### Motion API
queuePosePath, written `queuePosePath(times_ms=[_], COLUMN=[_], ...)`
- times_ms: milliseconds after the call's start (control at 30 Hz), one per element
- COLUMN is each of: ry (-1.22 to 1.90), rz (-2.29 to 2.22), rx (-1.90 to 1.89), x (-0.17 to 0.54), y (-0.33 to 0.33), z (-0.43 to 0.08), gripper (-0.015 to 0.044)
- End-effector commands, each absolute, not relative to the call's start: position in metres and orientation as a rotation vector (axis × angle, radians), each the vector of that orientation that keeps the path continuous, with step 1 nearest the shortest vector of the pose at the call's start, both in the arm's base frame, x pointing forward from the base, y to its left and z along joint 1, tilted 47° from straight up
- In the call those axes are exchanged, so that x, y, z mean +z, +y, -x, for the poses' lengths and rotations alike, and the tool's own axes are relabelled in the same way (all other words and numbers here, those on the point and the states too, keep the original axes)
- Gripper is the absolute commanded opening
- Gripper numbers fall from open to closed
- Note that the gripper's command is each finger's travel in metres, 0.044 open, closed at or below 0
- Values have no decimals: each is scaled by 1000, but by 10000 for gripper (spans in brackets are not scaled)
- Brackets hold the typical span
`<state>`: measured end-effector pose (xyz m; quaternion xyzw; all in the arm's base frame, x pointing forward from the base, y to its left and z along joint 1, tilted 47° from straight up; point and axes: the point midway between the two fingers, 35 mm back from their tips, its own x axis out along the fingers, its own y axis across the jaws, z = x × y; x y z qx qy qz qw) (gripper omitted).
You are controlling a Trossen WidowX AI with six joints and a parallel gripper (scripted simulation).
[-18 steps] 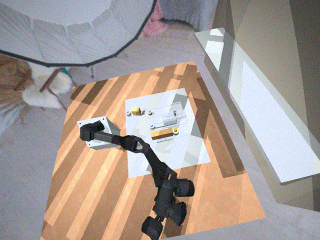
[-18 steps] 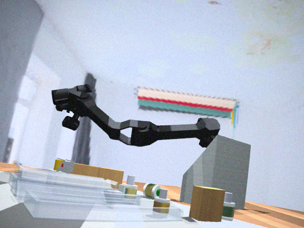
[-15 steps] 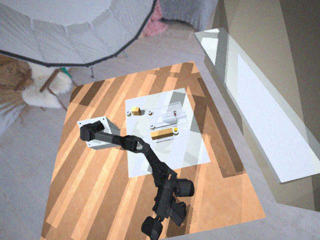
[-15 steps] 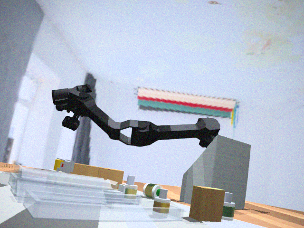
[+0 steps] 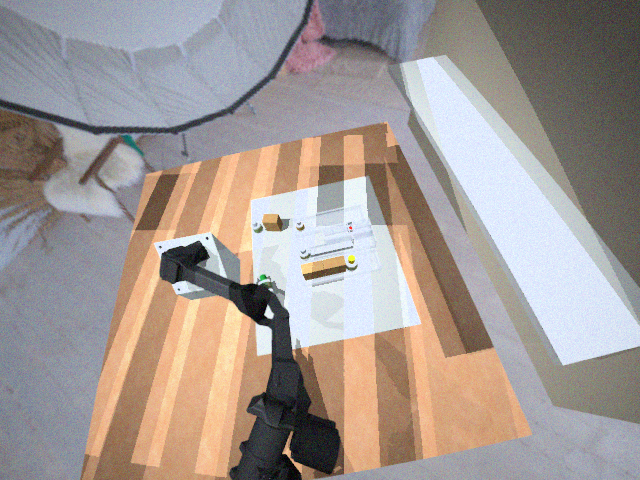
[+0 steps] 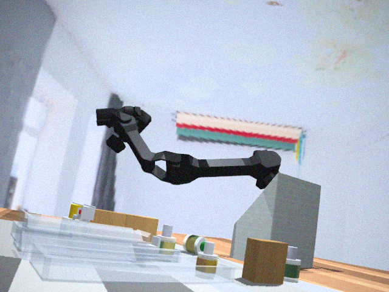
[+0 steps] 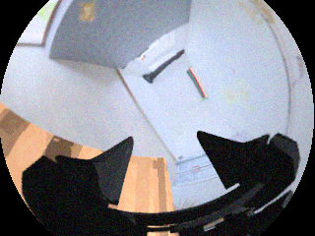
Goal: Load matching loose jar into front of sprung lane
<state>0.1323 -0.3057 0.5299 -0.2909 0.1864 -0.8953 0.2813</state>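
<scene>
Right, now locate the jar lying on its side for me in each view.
Top: the jar lying on its side is left of centre, beside the arm.
Exterior: low, just right of centre, green end facing right.
Wrist: not in it.
Shared landmark: the wooden table.

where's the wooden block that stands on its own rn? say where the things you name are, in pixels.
The wooden block [image 5: 271, 222] [image 6: 264, 261] is at the mat's upper-left corner in the top view, just right of a white-capped jar [image 5: 257, 227] [image 6: 292, 267].

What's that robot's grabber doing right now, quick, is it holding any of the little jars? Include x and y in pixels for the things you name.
Gripper [image 7: 165, 137]: open wide, nothing between its fingers, so no jar in it.
</scene>
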Motion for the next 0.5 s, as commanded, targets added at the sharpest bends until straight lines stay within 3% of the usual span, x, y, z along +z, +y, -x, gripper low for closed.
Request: queuePosePath(times_ms=[0,467], ry=[310,-166], rz=[752,740], rx=[-2540,-2943], x=[564,618], y=[-268,-118], z=[-78,61], gripper=[440,440])
